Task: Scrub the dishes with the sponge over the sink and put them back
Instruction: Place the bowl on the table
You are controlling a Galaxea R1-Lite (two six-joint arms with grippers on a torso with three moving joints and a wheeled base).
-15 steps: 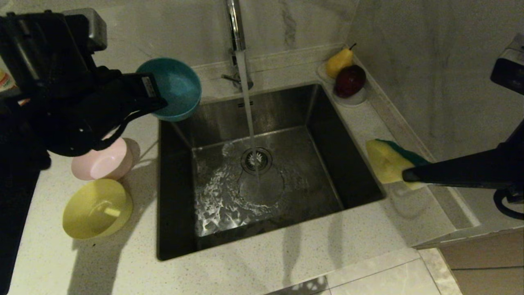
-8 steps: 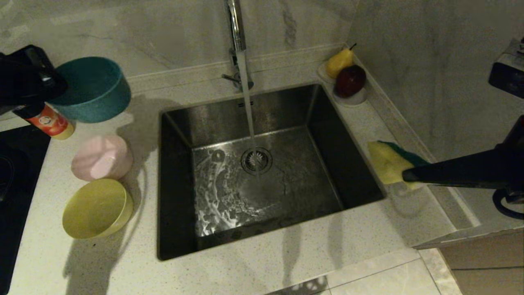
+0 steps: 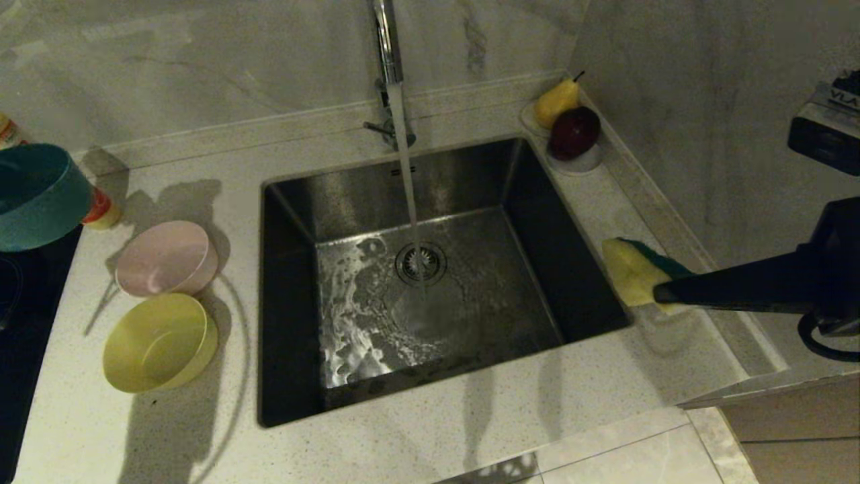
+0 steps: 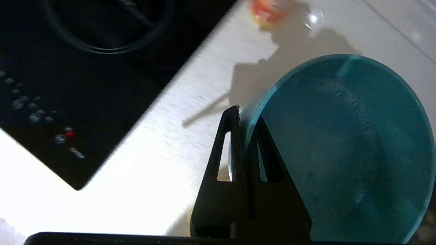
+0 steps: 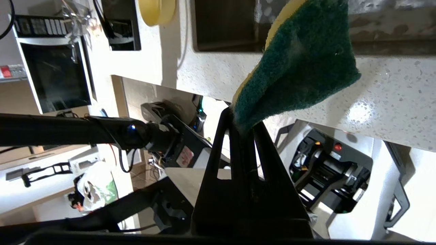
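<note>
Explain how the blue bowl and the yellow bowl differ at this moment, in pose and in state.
The blue bowl is off the counter, its rim pinched by the shut left gripper at the far left; the yellow bowl sits free on the counter left of the sink. The blue bowl is tilted in the air; the yellow bowl only leans, mouth up. Both are small, round and of like size.

Steel sink (image 3: 295, 336) with tap water running onto its drain. Pink bowl (image 3: 164, 259) and yellow bowl (image 3: 158, 343) sit on the counter left of it. Blue bowl (image 4: 340, 149) tilted, held aloft far left. Green-and-yellow sponge (image 3: 635, 269) held right of the sink.
</note>
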